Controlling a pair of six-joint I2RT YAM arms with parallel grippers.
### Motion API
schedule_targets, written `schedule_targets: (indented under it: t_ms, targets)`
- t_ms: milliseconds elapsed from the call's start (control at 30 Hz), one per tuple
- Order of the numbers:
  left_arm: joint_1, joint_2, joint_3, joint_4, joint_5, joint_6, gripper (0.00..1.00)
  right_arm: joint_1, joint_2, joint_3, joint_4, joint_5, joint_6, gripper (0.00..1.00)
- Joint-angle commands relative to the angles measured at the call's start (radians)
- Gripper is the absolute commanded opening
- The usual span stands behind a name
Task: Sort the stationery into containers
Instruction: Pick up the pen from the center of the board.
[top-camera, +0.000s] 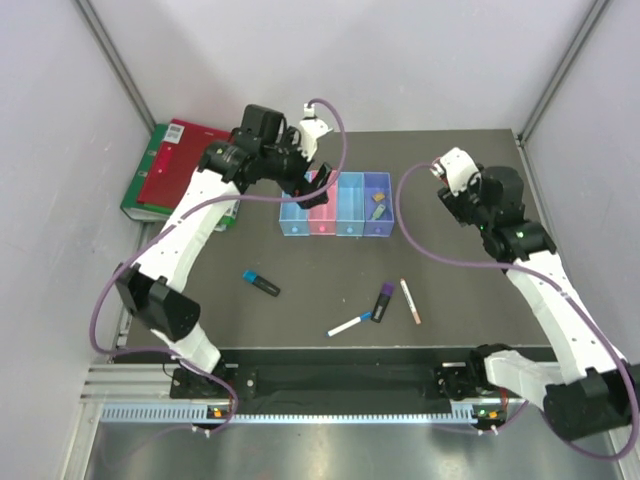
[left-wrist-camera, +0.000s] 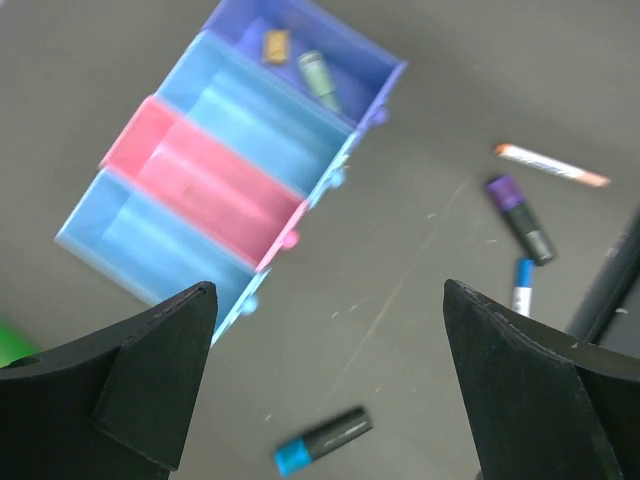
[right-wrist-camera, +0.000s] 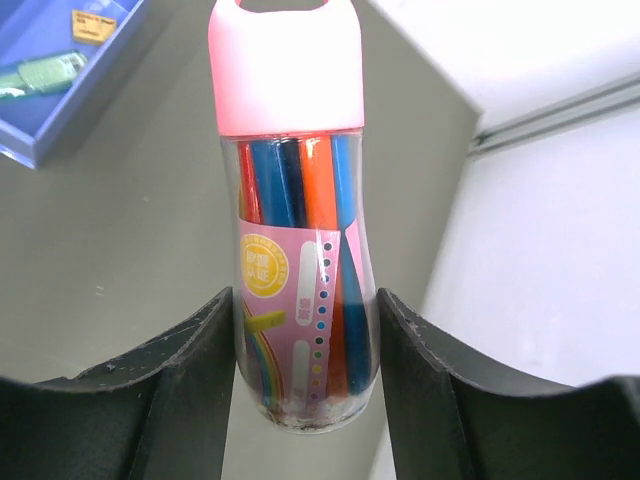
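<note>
Right pincer is clenched on the pink-capped bottle, with the pads on both flanks of its lower body. The cap points away from the wrist, so the long axis runs along the fingers. The bottle is in the air, off the right end of the containers. The purple-blue bin shows up-left in the right wrist view, so the row lies to the robot's left of the load and apart from it. My read: the next move is a handover to the left pincer, and later the bottle's axis needs to line up with the bin's long side or it may bridge the walls. The purple-blue bin already holds the green marker and tan block; can't tell which bin the bottle is meant for. Left pincer is released, wide and empty, hovering by the row's left end, so it is free to take the bottle. On the bench, the blue-black highlighter is nearer the left arm. The white blue-capped pen, purple-black highlighter and pinkish pen are nearer the right. Hard to see: from overhead the bottle barely separates from the right wrist, the left wrist view is blurred, and its finger cuts off the near corner of the first blue bin.
</note>
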Motion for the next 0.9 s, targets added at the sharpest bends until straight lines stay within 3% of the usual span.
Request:
schedule_targets:
  t_ms: [0,233,433,867]
  targets:
    - [0.002,0.117,0.141,-0.054,0.244,-0.015,0.99,0.077,-0.121,-0.046,0.106,0.099,-0.156,0.00]
    - [0.011,0.302,0.357,-0.157,0.490,0.034,0.99,0.250,-0.244,-0.190,0.234,0.235,-0.366,0.00]
    - [0.017,0.380,0.410,-0.191,0.718,0.063,0.99,0.333,-0.244,-0.196,0.264,0.303,-0.419,0.00]
    - [0.016,0.438,0.427,-0.110,0.841,0.035,0.99,0.541,-0.198,-0.222,0.366,0.436,-0.530,0.00]
